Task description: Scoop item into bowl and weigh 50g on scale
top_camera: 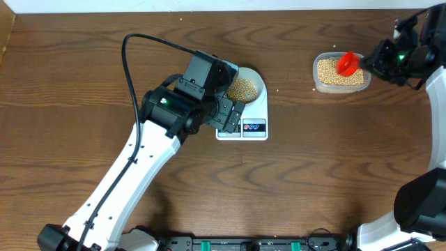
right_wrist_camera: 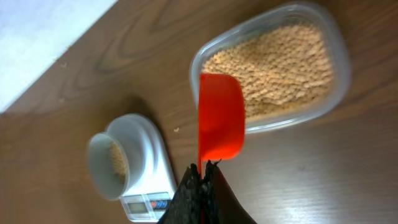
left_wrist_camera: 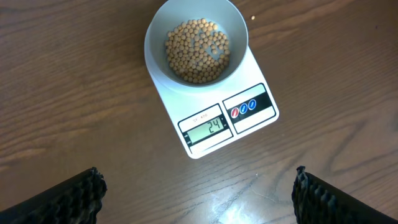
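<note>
The pale bowl (left_wrist_camera: pixel 196 47) sits on the white scale (left_wrist_camera: pixel 252 127) and holds a layer of tan beans (left_wrist_camera: pixel 196 51). The scale's display (left_wrist_camera: pixel 207 127) reads 24. My left gripper (left_wrist_camera: pixel 199 196) hangs open above the left side of the scale, nothing between its fingers. In the overhead view the bowl (top_camera: pixel 245 88) and scale (top_camera: pixel 245 128) lie beside the left arm's head. My right gripper (right_wrist_camera: pixel 203 171) is shut on the handle of a red scoop (right_wrist_camera: pixel 221 118), which hovers over the near rim of the clear tub of beans (right_wrist_camera: pixel 280 59). The scoop (top_camera: pixel 347 63) looks empty.
The clear plastic tub (top_camera: pixel 339 72) stands at the back right of the wooden table. A few stray beans lie on the wood near the scale (left_wrist_camera: pixel 252 17). The left arm (top_camera: pixel 139 167) stretches diagonally across the left half of the table.
</note>
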Motion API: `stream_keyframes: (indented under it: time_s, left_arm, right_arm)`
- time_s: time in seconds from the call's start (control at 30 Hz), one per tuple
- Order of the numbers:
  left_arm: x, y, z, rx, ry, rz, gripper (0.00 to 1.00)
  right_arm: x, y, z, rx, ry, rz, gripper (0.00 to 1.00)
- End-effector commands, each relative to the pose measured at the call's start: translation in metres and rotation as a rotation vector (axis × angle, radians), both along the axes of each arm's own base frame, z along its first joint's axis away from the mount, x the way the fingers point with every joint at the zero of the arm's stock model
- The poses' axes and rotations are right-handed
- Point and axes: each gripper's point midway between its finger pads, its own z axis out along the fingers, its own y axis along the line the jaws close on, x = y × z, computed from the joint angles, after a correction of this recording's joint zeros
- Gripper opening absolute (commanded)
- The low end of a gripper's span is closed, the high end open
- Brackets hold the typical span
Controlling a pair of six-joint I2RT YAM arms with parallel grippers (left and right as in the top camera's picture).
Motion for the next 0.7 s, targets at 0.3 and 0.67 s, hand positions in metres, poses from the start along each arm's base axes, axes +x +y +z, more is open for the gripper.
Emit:
stream_keyframes:
  time_s: [0.3,0.67]
  left_arm:
    - [-0.001,0.001,-0.007,0.013,0.015,-0.008,0.98]
    - [-0.001,0.001,-0.007,0.013,0.015,-0.008,0.98]
  right_arm:
    - [0.005,-0.035,-0.025,-0.47,0.017,0.232,0.02]
    - [0.035,-0.033,-0.078,-0.487,0.056,0.285,0.01]
